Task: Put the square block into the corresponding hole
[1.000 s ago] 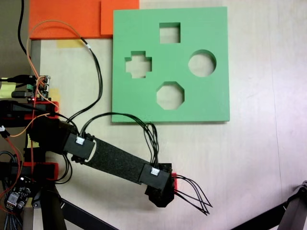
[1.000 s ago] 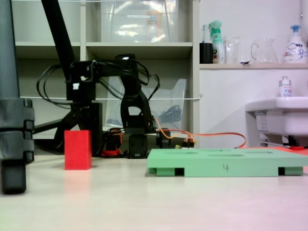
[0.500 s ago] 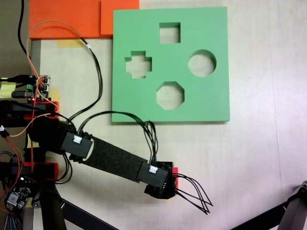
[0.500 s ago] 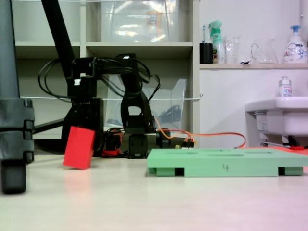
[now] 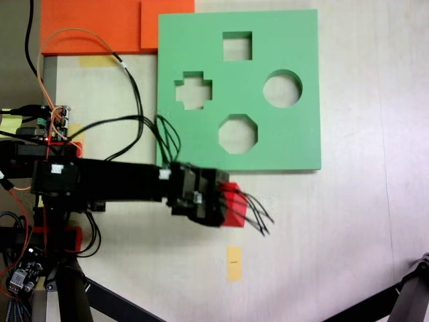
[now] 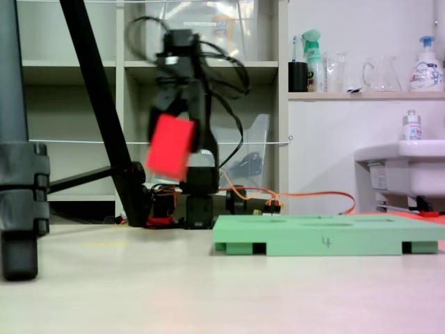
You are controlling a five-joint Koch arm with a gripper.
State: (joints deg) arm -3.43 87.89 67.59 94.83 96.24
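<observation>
Both fixed views show the square block (image 6: 170, 147) held tilted in the gripper (image 5: 224, 204), lifted high off the table, just off the green board's (image 5: 295, 134) 6 o'clock edge in the view from above. For a good drop, the block should be carried toward 12 o'clock, past the octagon hole (image 5: 238, 133), to the corresponding hole (image 5: 237, 45), turned flat and square to its sides, then lowered slowly. A pale table (image 5: 348, 228) is seen, with orange slabs (image 5: 100, 23) at 11 o'clock, and shelves (image 6: 208, 66) and a sink (image 6: 403, 170) behind.
</observation>
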